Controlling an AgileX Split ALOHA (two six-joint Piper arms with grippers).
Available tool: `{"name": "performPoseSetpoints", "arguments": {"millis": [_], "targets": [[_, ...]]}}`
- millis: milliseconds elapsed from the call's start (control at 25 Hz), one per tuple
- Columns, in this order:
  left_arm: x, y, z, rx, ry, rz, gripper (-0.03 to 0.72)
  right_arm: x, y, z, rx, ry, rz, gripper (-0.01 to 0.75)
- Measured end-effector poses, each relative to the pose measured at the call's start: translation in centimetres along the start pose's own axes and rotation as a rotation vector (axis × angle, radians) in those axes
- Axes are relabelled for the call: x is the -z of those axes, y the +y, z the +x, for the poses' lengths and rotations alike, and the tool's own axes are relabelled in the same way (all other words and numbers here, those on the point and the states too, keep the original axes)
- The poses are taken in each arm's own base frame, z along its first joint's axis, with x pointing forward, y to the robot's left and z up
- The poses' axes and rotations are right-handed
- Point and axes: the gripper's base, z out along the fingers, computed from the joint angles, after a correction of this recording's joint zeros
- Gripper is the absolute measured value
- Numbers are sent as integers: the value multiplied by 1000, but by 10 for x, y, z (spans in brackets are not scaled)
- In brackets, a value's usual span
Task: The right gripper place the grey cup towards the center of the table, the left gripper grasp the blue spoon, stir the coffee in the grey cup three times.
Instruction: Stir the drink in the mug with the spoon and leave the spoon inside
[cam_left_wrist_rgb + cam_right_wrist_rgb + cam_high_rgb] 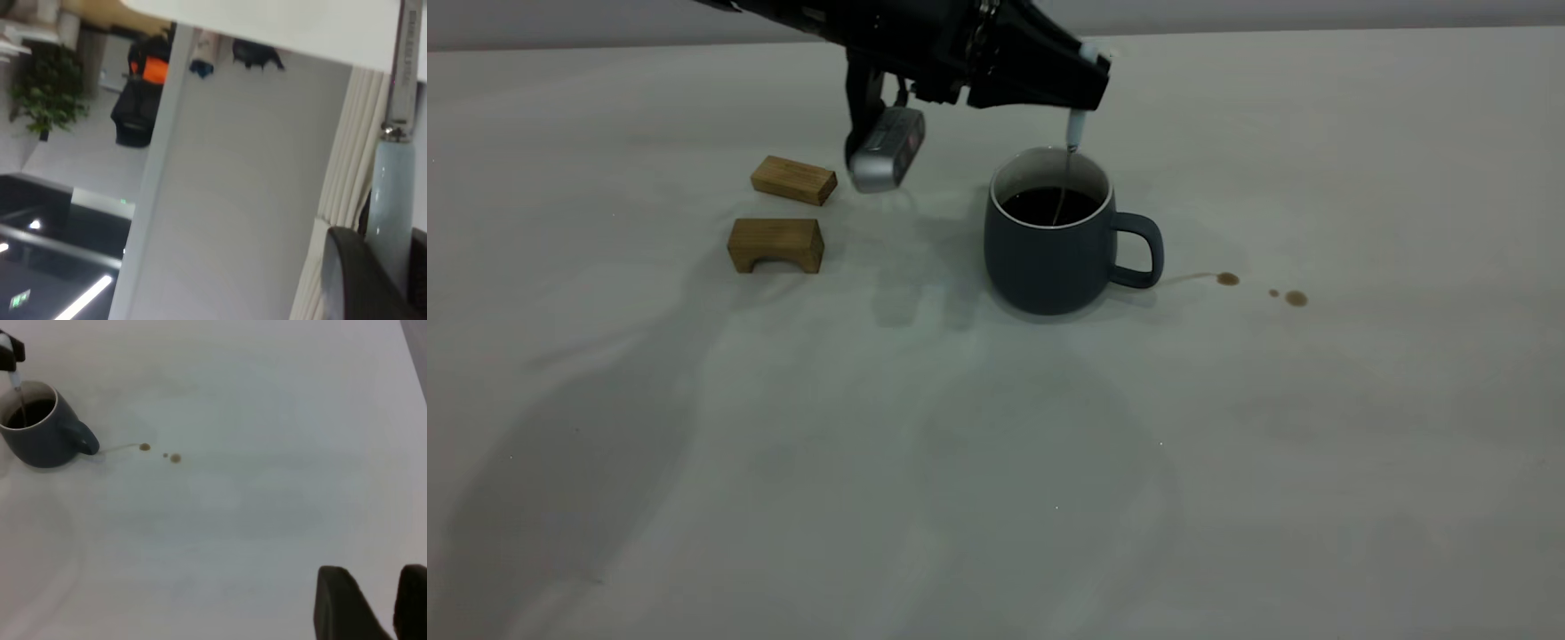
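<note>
Standing near the middle of the table (996, 498), the grey cup (1049, 258) has its loop handle turned toward the right arm's side, with small brown drops (1296, 299) and a streak on the surface just beyond that handle. Inside it the coffee (1049, 206) fills the cup to well below the white rim. The relation that matters is vertical: the blue spoon (1073, 142) hangs almost straight up and down, its metal neck and bowl dipping into the liquid, its pale handle rising directly into the left gripper (1089, 84), which sits right above the cup's mouth, clamped on the handle. Stirring, I judge, needs only small circles about that upright axis, keeping the neck off the rim. Farther left and behind lie two wooden blocks (778, 244), well apart from the cup. The right gripper (370, 610) hangs well away from the cup on the handle side, fingers apart and holding nothing.
</note>
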Motion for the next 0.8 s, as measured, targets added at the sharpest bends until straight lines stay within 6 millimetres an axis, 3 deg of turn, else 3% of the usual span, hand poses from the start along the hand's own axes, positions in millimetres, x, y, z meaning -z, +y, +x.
{"name": "performPoseSetpoints", "arguments": {"millis": [400,800], "targets": [[21,-14,13,-190,-37,43,170,0,0,0,0,0,0,238],[-7,-4,22,-239,-14,-14,170,0,0,0,0,0,0,238]]}}
